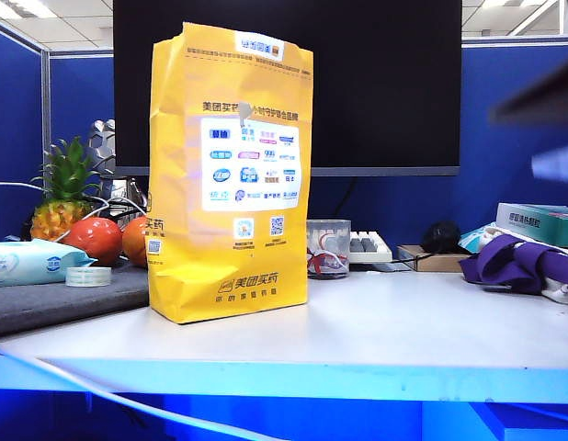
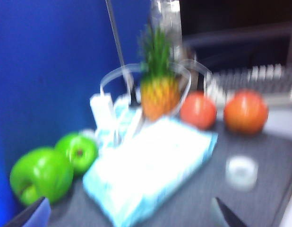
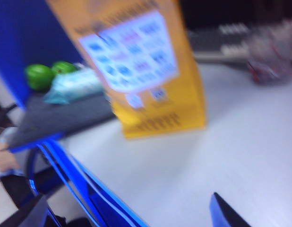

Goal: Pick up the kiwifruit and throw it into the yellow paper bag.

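While no kiwifruit shows anywhere, cannot tell if bagged; yellow paper bag [image 1: 231,175] upright mid-table, left gripper [image 2: 136,215] and right gripper [image 3: 132,213] spread, empty

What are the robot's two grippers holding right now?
Nothing. The left gripper hangs open over the grey mat, and the right gripper hangs open over the white table beside the yellow paper bag. No kiwifruit shows.
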`<state>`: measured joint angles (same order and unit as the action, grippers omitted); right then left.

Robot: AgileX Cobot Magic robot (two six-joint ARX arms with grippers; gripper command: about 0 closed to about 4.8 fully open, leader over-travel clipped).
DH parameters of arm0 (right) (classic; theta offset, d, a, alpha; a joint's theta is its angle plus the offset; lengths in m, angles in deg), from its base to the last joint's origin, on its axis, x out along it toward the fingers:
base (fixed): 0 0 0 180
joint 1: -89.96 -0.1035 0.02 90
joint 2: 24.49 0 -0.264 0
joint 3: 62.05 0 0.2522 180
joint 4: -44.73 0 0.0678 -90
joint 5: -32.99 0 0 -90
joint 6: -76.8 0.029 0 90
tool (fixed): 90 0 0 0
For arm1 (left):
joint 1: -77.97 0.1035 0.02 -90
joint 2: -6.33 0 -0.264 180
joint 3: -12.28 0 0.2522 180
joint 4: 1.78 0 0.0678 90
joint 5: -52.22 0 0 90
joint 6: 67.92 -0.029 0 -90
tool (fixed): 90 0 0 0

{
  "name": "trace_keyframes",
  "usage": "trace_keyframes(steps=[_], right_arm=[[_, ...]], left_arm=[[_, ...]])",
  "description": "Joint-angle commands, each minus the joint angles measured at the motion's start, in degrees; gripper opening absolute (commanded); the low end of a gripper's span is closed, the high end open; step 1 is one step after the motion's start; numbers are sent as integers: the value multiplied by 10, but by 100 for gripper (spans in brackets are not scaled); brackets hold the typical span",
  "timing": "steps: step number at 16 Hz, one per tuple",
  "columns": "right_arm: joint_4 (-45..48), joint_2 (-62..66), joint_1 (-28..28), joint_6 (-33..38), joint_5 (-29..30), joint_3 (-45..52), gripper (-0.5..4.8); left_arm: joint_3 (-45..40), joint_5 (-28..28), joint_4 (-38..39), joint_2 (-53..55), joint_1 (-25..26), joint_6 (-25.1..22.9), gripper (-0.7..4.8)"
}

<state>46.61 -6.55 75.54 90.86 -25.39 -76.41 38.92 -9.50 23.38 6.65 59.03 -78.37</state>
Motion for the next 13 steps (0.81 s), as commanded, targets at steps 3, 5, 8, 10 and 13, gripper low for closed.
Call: trace_keyframes(steps=[3, 5, 8, 10, 13], right_arm=[[8, -99, 10, 1, 17, 5, 479], [-8, -124, 10, 1, 18, 5, 479], [-4, -140, 10, 1, 18, 5, 479], [-7, -154, 10, 0, 18, 5, 479], [-23, -179, 10, 1, 18, 5, 479]], left_arm=[[-68, 0, -141, -1, 5, 2, 479], [-92, 0, -145, -1, 5, 2, 479], [-123, 0, -97, -1, 5, 2, 479], [-124, -13, -60, -1, 5, 2, 479], [-124, -126, -82, -1, 4, 2, 479]])
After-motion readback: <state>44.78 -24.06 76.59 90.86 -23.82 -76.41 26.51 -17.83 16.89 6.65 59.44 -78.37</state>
